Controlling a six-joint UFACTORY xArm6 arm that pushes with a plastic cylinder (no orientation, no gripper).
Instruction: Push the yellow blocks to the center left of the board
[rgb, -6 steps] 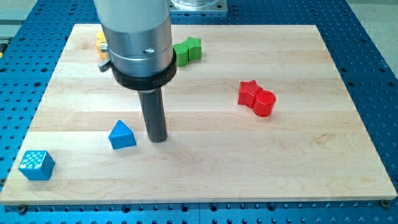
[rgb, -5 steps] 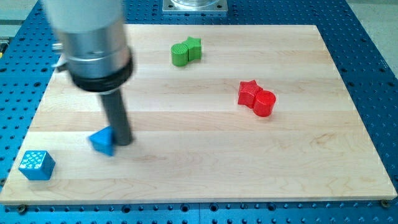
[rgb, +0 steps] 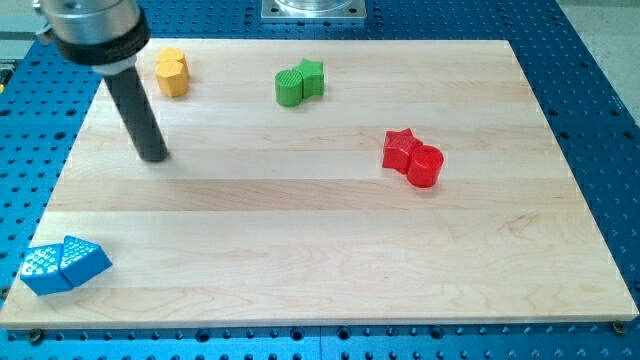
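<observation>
my tip (rgb: 153, 157) is down on the board (rgb: 330, 250) in the upper-left area, touching no block; it's a plain rod, so nothing is held; yellow blocks (rgb: 172, 71) sit near the tip, up and slightly to the view's right, close to the board's top edge; they look like two pieces pressed together, exact shapes hard to make out; rod's upper body is cut off by the view's top-left corner; green blocks (rgb: 299, 82), a cylinder-like one and a blockier one, touch each other further right along the top; red star (rgb: 399, 148) and red cylinder (rgb: 425, 166) touch, well apart on the right half; two blue blocks (rgb: 63, 267) sit together at the bottom-left corner, one a dotted cube, the other wedge-like, its form unclear; they sit right by the board's left edge.
</observation>
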